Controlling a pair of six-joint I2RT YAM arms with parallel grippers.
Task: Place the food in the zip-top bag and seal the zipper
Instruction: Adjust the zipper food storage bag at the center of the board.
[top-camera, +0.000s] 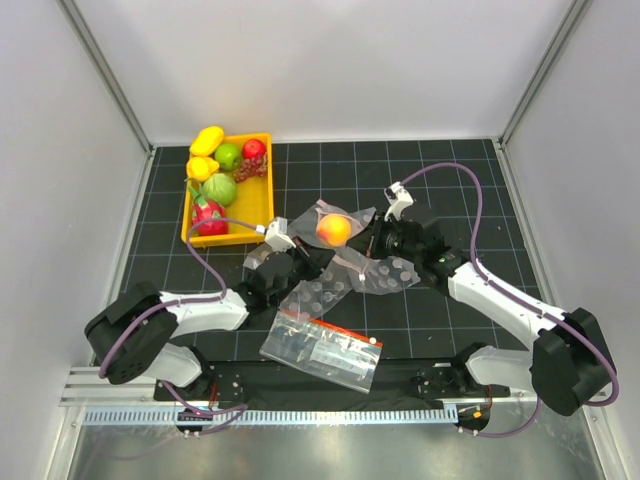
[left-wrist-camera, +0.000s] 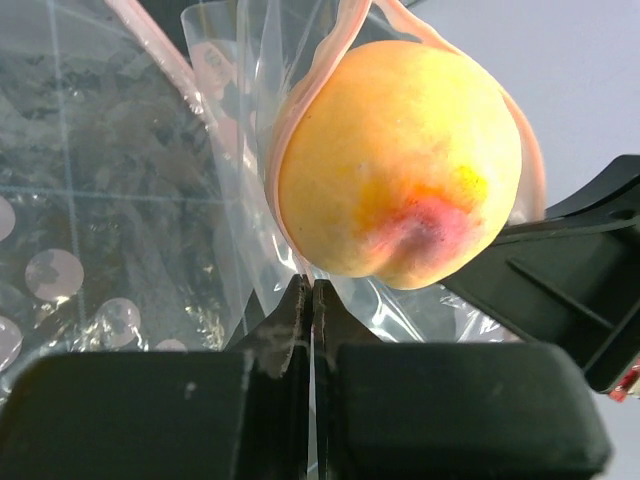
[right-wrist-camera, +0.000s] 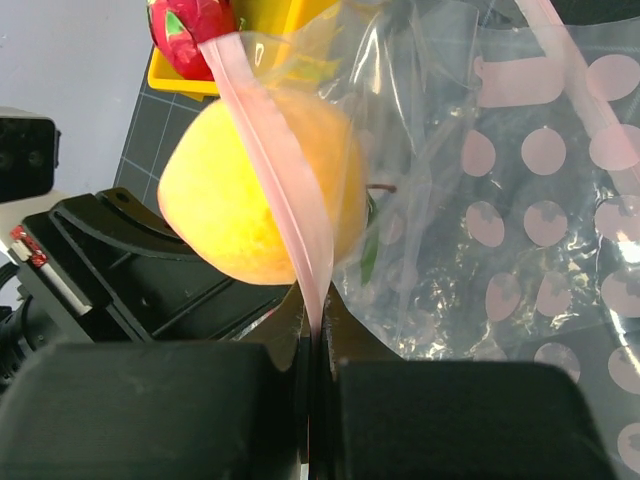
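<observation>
Inside zip-top bag (left-wrist-camera: 245, 200), perhaps: orange peach (left-wrist-camera: 400, 160)

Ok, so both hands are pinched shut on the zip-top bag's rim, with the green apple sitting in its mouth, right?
Not the green apple: the top external view shows the orange peach in the mouth of the zip-top bag. The green apple lies in the yellow tray. The rest holds: the left hand and right hand are both pinched shut on the bag's rim.
</observation>
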